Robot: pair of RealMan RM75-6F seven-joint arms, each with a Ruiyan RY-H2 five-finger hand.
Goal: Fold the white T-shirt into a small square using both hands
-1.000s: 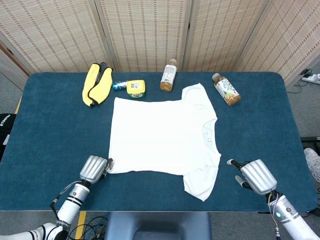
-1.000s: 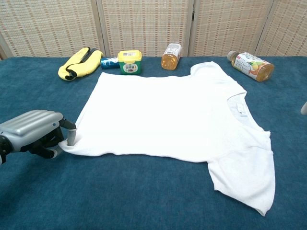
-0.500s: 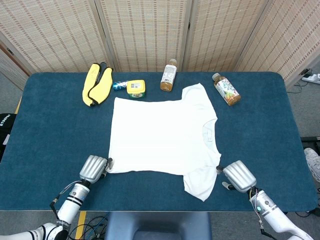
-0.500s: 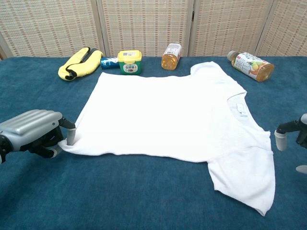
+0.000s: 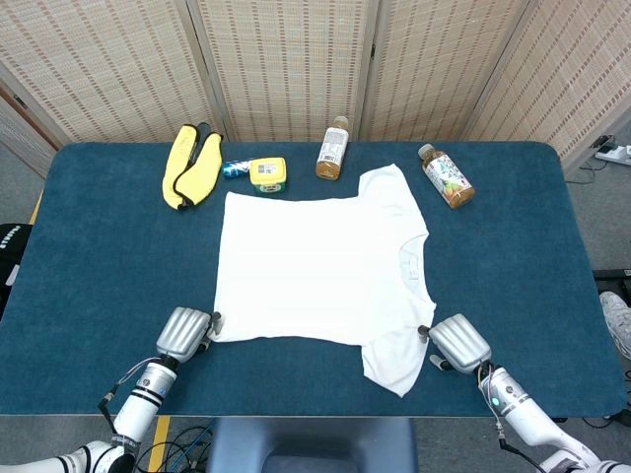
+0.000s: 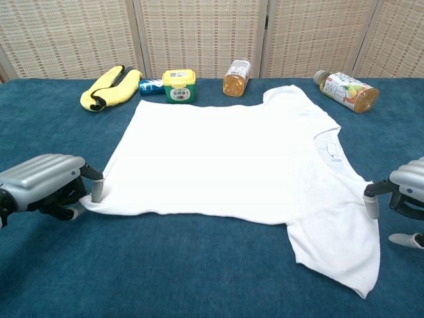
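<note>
A white T-shirt [image 5: 320, 266] lies spread flat in the middle of the blue table [image 5: 89, 276], collar to the right, hem to the left. My left hand [image 5: 184, 333] sits at the shirt's near left corner, fingers [image 6: 97, 190] pinching the hem edge against the table. My right hand [image 5: 458, 342] is at the near right, just beside the near sleeve; one fingertip [image 6: 371, 207] touches the shirt's edge, but I cannot tell whether the fingers have closed on it. Along the far edge, from left to right: a yellow cloth [image 5: 191, 165], a small tub [image 5: 267, 173], and two bottles [image 5: 332, 149] [image 5: 447, 177].
</note>
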